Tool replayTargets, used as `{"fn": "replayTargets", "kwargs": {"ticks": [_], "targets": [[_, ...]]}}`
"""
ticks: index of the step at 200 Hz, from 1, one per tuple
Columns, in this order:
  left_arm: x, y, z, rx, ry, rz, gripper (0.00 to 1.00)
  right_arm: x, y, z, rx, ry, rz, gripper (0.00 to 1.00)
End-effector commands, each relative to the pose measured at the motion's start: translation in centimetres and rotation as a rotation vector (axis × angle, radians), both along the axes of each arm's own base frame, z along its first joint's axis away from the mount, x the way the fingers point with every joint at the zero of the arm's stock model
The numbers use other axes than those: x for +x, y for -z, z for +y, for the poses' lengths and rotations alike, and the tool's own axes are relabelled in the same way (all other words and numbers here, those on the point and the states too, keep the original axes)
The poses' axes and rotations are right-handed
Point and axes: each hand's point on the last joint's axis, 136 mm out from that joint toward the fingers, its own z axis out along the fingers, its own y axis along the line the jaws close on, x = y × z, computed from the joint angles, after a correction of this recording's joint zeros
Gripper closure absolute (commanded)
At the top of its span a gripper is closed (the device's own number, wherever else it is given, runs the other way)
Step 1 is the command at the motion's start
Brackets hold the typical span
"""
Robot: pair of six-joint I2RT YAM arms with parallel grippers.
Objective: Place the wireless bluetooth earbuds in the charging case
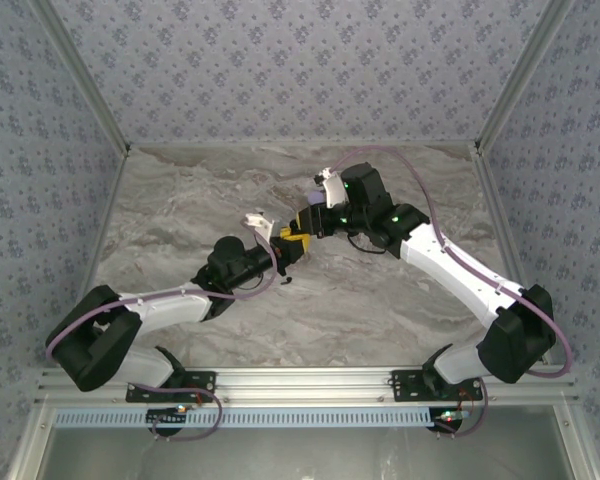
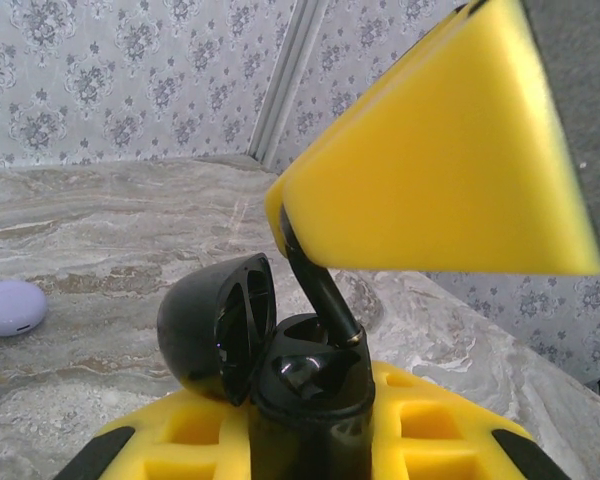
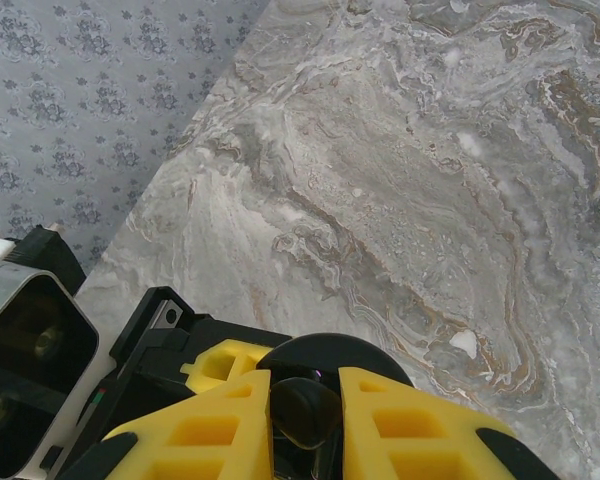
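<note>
Grey-veined marble covers the table (image 1: 380,300), boxed in by pale floral-patterned walls (image 1: 280,70), and I see both arms reaching to meet near the centre of the overhead frame. My left gripper (image 1: 280,252) is clenched around the black charging case (image 2: 310,395), held upright at the bottom centre of its wrist view, with the lid (image 2: 215,320) swung open toward the left. My right gripper (image 1: 302,228) is pinched on a black earbud (image 2: 325,295). The earbud's long axis runs steeply from upper left, under the yellow pad, down to lower right, its lower end at the case's mouth; I cannot tell if it is seated. A lavender case (image 2: 10,305) lies on the marble at the left edge.
</note>
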Motion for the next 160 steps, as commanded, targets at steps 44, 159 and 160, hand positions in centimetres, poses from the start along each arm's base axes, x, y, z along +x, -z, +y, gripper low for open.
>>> {"fn": "replayTargets", "kwargs": {"ticks": [44,159,160], "targets": [[0.3,-3.6,-0.5,-0.091,-0.004,-0.053,0.97,-0.3,-0.3,0.2,0.009,-0.001,-0.007,0.8],[1.1,-3.8,0.0,-0.095,-0.054,-0.039,0.97,-1.4,-0.1,-0.5,-0.007,-0.005,0.005,0.78],[1.1,-3.8,0.0,-0.095,-0.054,-0.039,0.97,-1.4,-0.1,-0.5,-0.007,-0.005,0.004,0.78]]}}
